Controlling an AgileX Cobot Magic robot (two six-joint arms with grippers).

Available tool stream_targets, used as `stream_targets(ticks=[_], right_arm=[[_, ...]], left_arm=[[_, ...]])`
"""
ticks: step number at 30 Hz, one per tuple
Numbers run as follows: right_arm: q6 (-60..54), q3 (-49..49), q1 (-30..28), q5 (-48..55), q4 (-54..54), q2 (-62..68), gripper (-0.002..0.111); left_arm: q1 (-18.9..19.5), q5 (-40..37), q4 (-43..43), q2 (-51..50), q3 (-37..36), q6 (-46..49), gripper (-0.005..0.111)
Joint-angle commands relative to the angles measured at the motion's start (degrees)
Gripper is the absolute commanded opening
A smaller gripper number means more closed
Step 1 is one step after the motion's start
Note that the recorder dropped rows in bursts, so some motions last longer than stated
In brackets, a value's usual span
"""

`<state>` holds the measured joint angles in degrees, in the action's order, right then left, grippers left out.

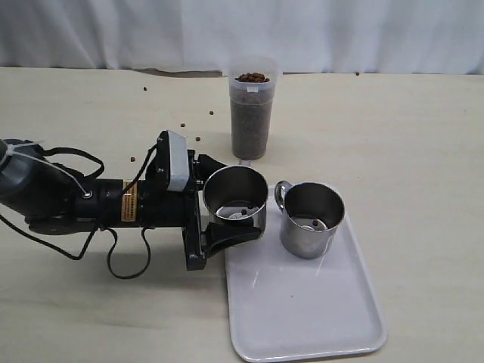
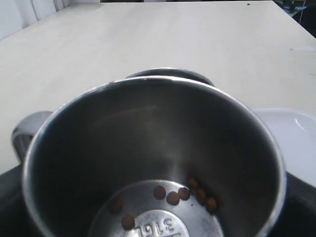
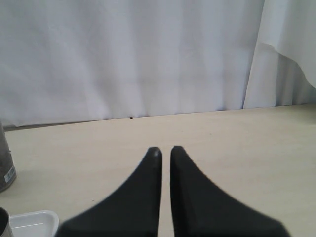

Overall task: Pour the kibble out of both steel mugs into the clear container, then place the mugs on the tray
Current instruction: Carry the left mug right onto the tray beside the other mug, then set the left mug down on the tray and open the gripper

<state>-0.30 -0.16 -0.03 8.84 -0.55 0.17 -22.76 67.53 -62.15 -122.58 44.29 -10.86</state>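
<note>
— Steel fills the lower middle of the left wrist view: the left mug (image 2: 148, 148) blocks much of what lies beyond it. What shows past it?

— A wide stretch of tabletop, a bit of curtain, the rim of the right mug (image 2: 170, 74), a corner of the white tray (image 2: 296, 128), and a loop handle (image 2: 27, 131) that I cannot pin to either mug. The left fingers (image 1: 227, 236) appear there only as dark edges.

— And the arm's pose?

— From outside, the left arm (image 1: 83, 198) lies low over the table (image 1: 423, 151), reaching in from the left edge with its wrist level. Its fingers stand wide, one on each side of the left mug, closed against its wall. That mug is upright at the tray corner nearest the clear container (image 1: 252, 113). The lower finger hides its base, so I cannot tell whether it rests on the tray or hangs just above it.

— The other arm?

— Out of the exterior view. Its own camera shows the right fingers (image 3: 140, 192) pressed together with only a hairline gap, holding nothing, above the table.

— Contents?

— A handful of kibble (image 2: 173, 197) lies on the left mug's bottom beside a stamped "316". The right mug stands upright on the tray, just beside the left one. Something small lies on its bottom, too small to count. The clear container stands on the table beyond the tray, apart from it, with kibble nearly to its rim. Loose pellets (image 1: 183, 125) are scattered on the table to its left.
</note>
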Motion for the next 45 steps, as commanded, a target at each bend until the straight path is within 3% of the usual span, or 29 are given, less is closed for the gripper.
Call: stream_targets(ticks=[1,6,24,29,41,45], right_arm=[[-0.4,0.2,-0.4,0.1,-0.1,-0.2,0.005],[-0.4,0.2,-0.4,0.1,-0.1,-0.2,0.005],[-0.4,0.2,-0.4,0.1,-0.1,-0.2,0.005],[-0.4,0.2,-0.4,0.1,-0.1,-0.2,0.005],[-0.4,0.2,-0.4,0.1,-0.1,-0.2,0.005],[-0.4,0.2,-0.4,0.1,-0.1,-0.2,0.005]], left_arm=[[-1.2,-3.3,1.5,0.6,2.4,0.3,0.0],[-1.8,-9.0,1.4,-0.9,5.5,0.3,0.0],[-1.9,-5.6,-0.3,-6.2,10.2,-0.1,0.0],[-1.9,-1.4,-0.1,-6.2,10.2,-2.9,0.0],[-5.0,-2.5,0.4,-9.6,13.9,-4.2,0.0],[-5.0,-6.5,-0.3,-9.6,13.9,-5.3,0.0]])
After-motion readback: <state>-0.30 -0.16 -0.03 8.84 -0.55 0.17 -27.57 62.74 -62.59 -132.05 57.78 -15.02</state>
